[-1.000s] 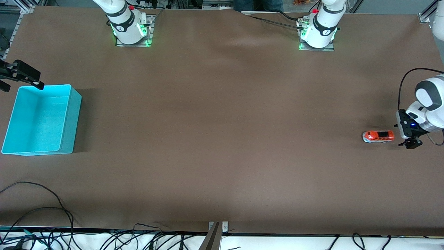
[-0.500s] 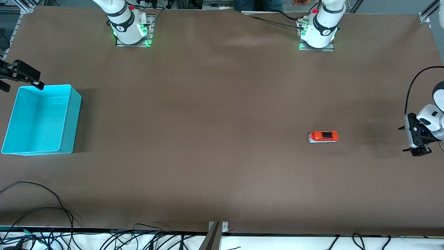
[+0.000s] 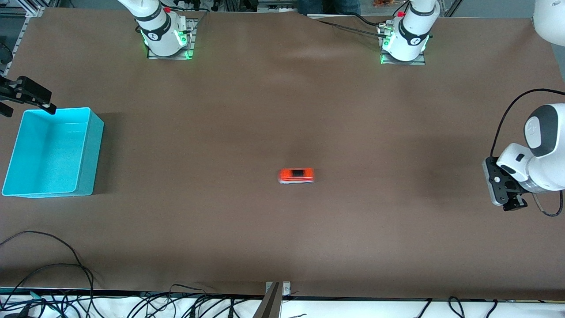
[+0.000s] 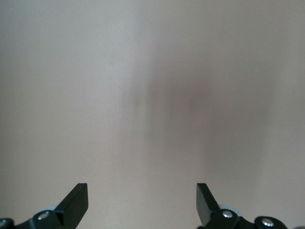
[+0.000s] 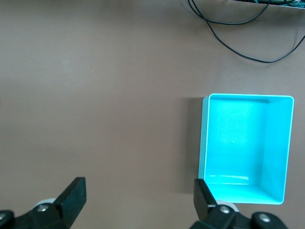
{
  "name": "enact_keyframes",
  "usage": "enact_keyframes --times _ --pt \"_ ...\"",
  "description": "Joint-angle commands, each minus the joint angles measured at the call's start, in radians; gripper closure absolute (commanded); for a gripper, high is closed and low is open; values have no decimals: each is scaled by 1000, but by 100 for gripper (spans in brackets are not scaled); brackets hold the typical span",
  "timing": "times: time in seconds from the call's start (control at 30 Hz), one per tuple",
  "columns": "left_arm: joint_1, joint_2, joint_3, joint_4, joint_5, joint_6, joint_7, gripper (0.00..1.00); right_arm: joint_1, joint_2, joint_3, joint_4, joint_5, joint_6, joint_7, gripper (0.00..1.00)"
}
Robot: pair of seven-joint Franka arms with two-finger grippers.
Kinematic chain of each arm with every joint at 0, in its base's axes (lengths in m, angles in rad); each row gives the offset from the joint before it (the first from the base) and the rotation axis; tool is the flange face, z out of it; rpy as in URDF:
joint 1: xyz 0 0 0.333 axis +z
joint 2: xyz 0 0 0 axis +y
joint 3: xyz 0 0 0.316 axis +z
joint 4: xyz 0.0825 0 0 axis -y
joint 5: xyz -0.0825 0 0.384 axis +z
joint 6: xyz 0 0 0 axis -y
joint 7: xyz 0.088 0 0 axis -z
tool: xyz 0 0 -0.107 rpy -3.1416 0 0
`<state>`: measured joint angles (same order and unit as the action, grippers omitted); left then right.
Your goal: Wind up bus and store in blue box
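I am holding my right pincer (image 5: 136, 202) spread above the blue box (image 3: 17, 150), waiting to intercept the bus (image 3: 296, 175) squarely; my left pincer (image 4: 142, 202) is moving spread over the counter (image 3: 282, 243).

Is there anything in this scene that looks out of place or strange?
Only the bus stands out: it sits alone mid-table, blurred as if rolling, apart from both open grippers. The left gripper hangs at its arm's end; the right gripper waits by the empty blue box.

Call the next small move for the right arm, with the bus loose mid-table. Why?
Probably hold the right gripper open by the blue box until the bus rolls closer. The bus sits free mid-table, blurred as if moving, the box is empty, and the open left gripper hangs at its own end.
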<state>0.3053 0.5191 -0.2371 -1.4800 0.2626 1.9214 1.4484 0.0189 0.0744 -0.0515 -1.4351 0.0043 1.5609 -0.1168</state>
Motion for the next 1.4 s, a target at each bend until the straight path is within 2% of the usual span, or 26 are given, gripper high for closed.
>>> enact_keyframes --times 0.0,0.3,0.8,1.13,1.37 --pt "-40 4 4 67 29 -68 -104 0 -4 4 2 13 -13 -8 0 0" --pt "-112 4 2 101 23 -133 -201 0 -2 11 2 13 -13 -4 2 0" --pt "-130 -10 -1 103 17 -134 -253 0 0 11 4 12 -12 -5 2 0" --pt "-143 -74 -1 101 14 -136 -339 0 0 15 4 12 -12 -10 3 0" --pt "-130 -109 -27 103 -83 -199 -500 0 -2 16 4 10 -10 -12 3 0"
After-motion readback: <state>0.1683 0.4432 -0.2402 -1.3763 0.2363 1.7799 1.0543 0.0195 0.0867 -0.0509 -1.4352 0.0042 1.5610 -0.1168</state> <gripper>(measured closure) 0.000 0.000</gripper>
